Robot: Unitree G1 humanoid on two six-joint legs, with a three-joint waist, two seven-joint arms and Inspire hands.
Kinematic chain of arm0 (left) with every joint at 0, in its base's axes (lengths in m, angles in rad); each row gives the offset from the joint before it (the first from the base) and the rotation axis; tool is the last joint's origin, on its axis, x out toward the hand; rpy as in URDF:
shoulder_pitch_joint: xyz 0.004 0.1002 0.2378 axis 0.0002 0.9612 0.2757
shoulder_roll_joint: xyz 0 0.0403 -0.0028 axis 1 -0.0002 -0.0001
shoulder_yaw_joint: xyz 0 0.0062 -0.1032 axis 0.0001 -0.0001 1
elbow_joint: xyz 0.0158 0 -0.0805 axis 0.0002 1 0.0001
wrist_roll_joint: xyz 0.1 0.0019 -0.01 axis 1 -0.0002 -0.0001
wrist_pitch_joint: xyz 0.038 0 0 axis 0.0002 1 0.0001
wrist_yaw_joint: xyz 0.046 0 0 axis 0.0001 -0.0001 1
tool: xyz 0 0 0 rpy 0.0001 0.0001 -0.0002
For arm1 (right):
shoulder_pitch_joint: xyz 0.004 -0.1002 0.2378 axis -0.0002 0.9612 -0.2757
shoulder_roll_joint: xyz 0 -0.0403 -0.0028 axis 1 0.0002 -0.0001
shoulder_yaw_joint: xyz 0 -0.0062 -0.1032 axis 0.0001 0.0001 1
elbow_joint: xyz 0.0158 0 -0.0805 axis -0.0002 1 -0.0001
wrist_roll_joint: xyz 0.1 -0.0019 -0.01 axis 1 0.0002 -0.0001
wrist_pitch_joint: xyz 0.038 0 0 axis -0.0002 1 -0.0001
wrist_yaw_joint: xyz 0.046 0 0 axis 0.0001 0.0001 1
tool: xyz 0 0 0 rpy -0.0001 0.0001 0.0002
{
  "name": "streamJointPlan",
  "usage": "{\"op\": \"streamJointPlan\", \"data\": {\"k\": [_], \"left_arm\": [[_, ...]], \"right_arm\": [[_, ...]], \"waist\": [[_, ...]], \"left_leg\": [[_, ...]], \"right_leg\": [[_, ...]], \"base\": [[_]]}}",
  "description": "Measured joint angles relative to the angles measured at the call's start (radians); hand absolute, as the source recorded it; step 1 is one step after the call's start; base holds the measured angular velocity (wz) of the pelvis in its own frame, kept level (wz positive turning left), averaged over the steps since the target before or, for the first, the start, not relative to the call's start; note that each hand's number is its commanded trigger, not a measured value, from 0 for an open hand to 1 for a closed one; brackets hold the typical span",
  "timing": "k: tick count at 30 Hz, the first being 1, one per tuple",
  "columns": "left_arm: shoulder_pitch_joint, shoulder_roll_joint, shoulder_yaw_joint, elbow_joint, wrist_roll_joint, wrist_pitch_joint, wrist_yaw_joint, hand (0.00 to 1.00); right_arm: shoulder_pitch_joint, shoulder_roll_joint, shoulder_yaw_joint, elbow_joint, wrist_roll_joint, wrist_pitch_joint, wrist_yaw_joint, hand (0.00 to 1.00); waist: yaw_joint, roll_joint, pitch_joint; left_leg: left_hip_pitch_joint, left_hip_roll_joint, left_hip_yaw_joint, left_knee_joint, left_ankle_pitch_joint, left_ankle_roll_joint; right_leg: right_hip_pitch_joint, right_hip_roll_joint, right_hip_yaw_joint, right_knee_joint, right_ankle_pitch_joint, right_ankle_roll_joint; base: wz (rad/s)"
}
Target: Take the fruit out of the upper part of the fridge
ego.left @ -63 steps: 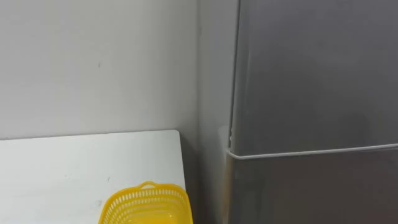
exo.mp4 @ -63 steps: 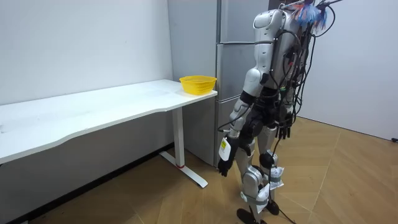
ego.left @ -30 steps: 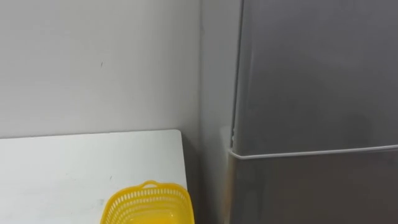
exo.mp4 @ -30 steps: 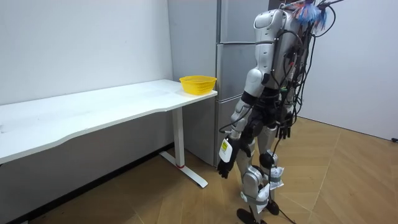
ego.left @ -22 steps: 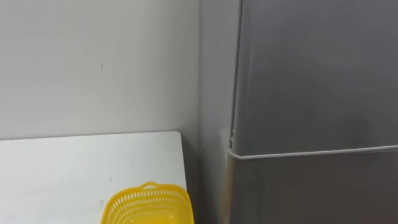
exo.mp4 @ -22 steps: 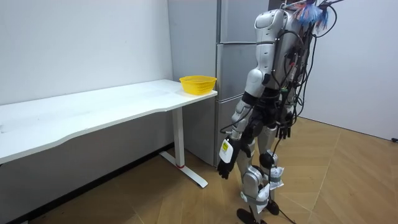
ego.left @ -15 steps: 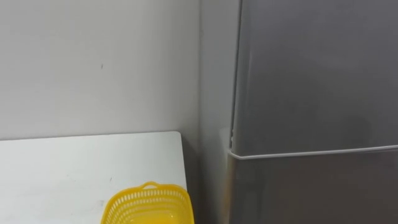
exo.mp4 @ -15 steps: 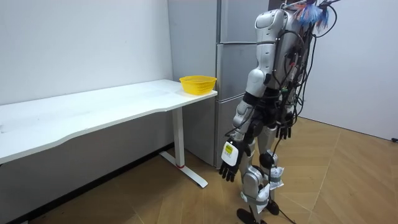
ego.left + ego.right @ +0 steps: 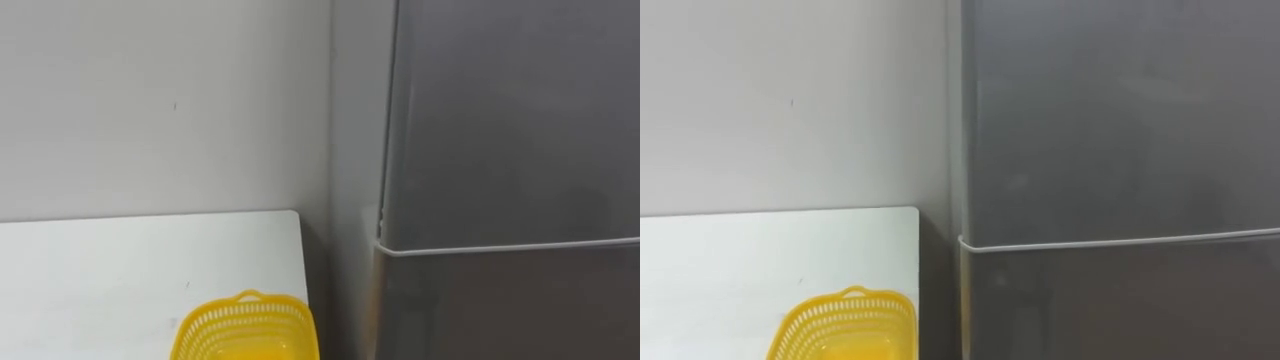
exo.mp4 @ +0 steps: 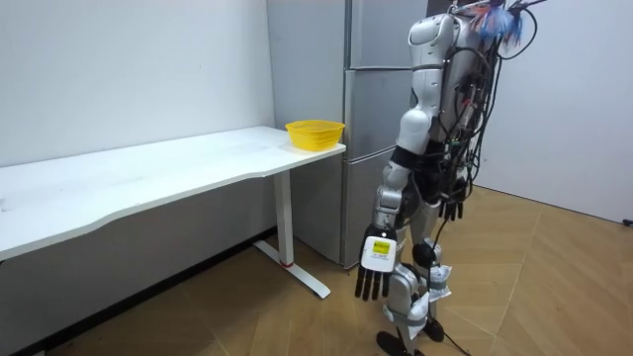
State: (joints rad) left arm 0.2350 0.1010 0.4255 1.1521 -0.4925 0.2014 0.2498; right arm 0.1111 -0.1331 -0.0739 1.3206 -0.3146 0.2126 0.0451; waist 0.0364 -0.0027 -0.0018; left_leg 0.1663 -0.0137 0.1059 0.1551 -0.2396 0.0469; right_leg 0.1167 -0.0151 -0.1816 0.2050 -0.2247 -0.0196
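The closed fridge (image 9: 500,150) stands beside the table (image 9: 100,270) holding a yellow basket (image 9: 245,325); left hand (image 10: 375,255) fingers straight, right hand (image 10: 452,209) unclear.

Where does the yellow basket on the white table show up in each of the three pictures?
Left eye view: the yellow basket sits bottom centre-left.
Right eye view: the yellow basket, bottom left.
Room view: the yellow basket, centre, upper half.
Shared landmark: the grey fridge just past the white table's end.

A yellow mesh basket (image 9: 247,325) stands at the end of a long white desk (image 9: 120,270), near its corner. The desk runs along a plain pale wall (image 9: 150,100), and its white leg (image 10: 287,222) stands on a wooden floor (image 10: 247,311).
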Motion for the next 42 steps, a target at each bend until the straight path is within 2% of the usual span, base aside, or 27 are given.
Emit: {"op": "streamJointPlan", "data": {"k": [1,4,7,10,13,16,17,19,20,24,26,31,35,37,38,40,42], "left_arm": [[-0.002,0.0,0.028,-0.008,-0.075,-0.009,0.023,0.0],[-0.012,0.002,0.044,-0.035,-0.326,-0.039,0.069,0.0],[-0.031,0.004,0.092,-0.047,-0.498,-0.074,0.104,0.0],[-0.027,0.002,0.104,-0.123,-0.654,-0.124,0.135,0.0],[-0.032,0.004,0.103,-0.202,-0.746,-0.193,0.155,0.0],[-0.032,0.003,0.103,-0.276,-0.816,-0.245,0.183,0.0],[-0.031,0.003,0.103,-0.298,-0.824,-0.253,0.193,0.0],[-0.028,0.003,0.103,-0.4,-0.848,-0.284,0.245,0.0],[-0.032,0.004,0.104,-0.444,-0.839,-0.306,0.27,0.0],[-0.039,0.021,0.104,-0.556,-0.754,-0.352,0.363,0.0],[-0.041,0.029,0.116,-0.611,-0.682,-0.374,0.422,0.0],[-0.042,0.063,0.128,-0.835,-0.489,-0.443,0.612,0.0],[-0.054,0.07,0.16,-1.023,-0.36,-0.452,0.71,0.0],[-0.079,0.092,0.164,-1.095,-0.237,-0.453,0.759,0.0],[-0.081,0.096,0.164,-1.12,-0.209,-0.453,0.771,0.0],[-0.084,0.1,0.164,-1.248,-0.087,-0.453,0.795,0.0],[-0.091,0.114,0.165,-1.333,-0.034,-0.452,0.796,0.0]], "right_arm": [[0.0,-0.002,0.001,-0.001,0.004,0.002,-0.008,0.0],[-0.005,-0.014,0.003,-0.001,0.013,0.003,-0.011,0.0],[-0.013,-0.019,-0.008,-0.004,0.01,-0.016,-0.013,0.0],[-0.014,-0.02,-0.033,-0.012,-0.019,-0.028,-0.024,0.0],[-0.016,-0.022,-0.035,-0.016,-0.042,-0.052,-0.043,0.0],[-0.014,-0.022,-0.035,-0.034,-0.043,-0.075,-0.045,0.0],[-0.014,-0.022,-0.035,-0.036,-0.044,-0.083,-0.046,0.0],[-0.013,-0.023,-0.035,-0.039,-0.05,-0.104,-0.051,0.0],[-0.012,-0.024,-0.035,-0.044,-0.066,-0.115,-0.052,0.0],[0.006,-0.027,-0.036,-0.078,-0.086,-0.138,-0.051,0.0],[0.012,-0.028,-0.036,-0.082,-0.085,-0.153,-0.051,0.0],[0.03,-0.027,-0.036,-0.085,-0.08,-0.172,-0.082,0.0],[0.029,-0.027,-0.036,-0.081,-0.082,-0.169,-0.097,0.0],[0.03,-0.027,-0.036,-0.08,-0.08,-0.169,-0.097,0.0],[0.03,-0.027,-0.035,-0.08,-0.08,-0.169,-0.097,0.0],[0.041,-0.027,-0.028,-0.08,-0.084,-0.168,-0.098,0.0],[0.047,-0.027,-0.027,-0.08,-0.084,-0.168,-0.097,0.0]], "waist": [[0.009,0.001,-0.0008],[0.029,0.007,-0.0029],[0.045,0.008,-0.0033],[0.051,0.007,-0.0036],[0.051,0.002,-0.0039],[0.056,-0.001,-0.0043],[0.056,-0.002,-0.0041],[0.056,-0.003,-0.0047],[0.06,-0.006,-0.0034],[0.07,0.001,-0.0066],[0.072,0.001,-0.0069],[0.077,0.011,-0.0078],[0.075,0.013,-0.0074],[0.074,0.017,-0.0083],[0.072,0.018,-0.0083],[0.072,0.02,-0.0078],[0.072,0.023,-0.0072]], "left_leg": [[0.0,0.0,0.0,0.0,0.0,0.0],[-0.001,0.0,0.0,0.002,0.0,0.0],[-0.007,0.0,-0.004,0.005,0.0,0.0],[-0.023,-0.001,-0.013,0.012,0.0,0.0],[-0.041,-0.001,-0.024,0.018,0.0,0.0],[-0.037,-0.001,-0.024,0.018,0.001,-0.001],[-0.037,-0.001,-0.023,0.018,0.001,-0.001],[-0.036,-0.001,-0.023,0.021,0.001,-0.001],[-0.037,-0.001,-0.023,0.02,0.001,-0.001],[-0.034,-0.002,-0.021,0.012,0.001,-0.001],[-0.036,-0.002,-0.02,0.012,0.001,-0.001],[-0.035,-0.003,-0.029,0.012,0.001,-0.001],[-0.034,-0.003,-0.029,0.013,0.001,0.0],[-0.032,-0.004,-0.034,0.013,0.001,0.0],[-0.031,-0.004,-0.033,0.013,0.001,0.0],[-0.032,-0.004,-0.034,0.013,0.001,0.0],[-0.032,-0.004,-0.035,0.013,0.001,0.0]], "right_leg": [[0.0,0.0,-0.001,0.0,0.0,0.0],[0.0,0.0,0.0,0.0,0.0,0.0],[-0.002,-0.001,-0.009,-0.001,0.0,-0.001],[-0.012,-0.002,-0.014,0.001,0.001,-0.001],[-0.025,-0.002,-0.02,0.001,0.002,-0.003],[-0.028,-0.001,-0.016,0.002,0.002,-0.003],[-0.028,-0.001,-0.016,0.003,0.002,-0.003],[-0.03,-0.001,-0.014,0.015,0.002,-0.004],[-0.031,-0.002,-0.013,0.015,0.002,-0.004],[-0.032,0.0,-0.005,0.017,0.002,-0.004],[-0.036,0.0,-0.006,0.018,0.002,-0.004],[-0.034,0.0,-0.01,0.014,0.003,-0.004],[-0.035,0.0,-0.009,0.014,0.003,-0.004],[-0.03,0.0,-0.011,0.014,0.003,-0.004],[-0.031,0.0,-0.011,0.014,0.003,-0.004],[-0.032,0.002,-0.008,0.013,0.003,-0.004],[-0.032,0.002,-0.009,0.013,0.003,-0.004]], "base": [[0.0],[0.0],[0.04],[0.08],[0.07],[-0.03],[-0.03],[0.0],[0.0],[-0.06],[-0.02],[0.02],[0.0],[0.0],[0.0],[-0.02],[0.0]]}}
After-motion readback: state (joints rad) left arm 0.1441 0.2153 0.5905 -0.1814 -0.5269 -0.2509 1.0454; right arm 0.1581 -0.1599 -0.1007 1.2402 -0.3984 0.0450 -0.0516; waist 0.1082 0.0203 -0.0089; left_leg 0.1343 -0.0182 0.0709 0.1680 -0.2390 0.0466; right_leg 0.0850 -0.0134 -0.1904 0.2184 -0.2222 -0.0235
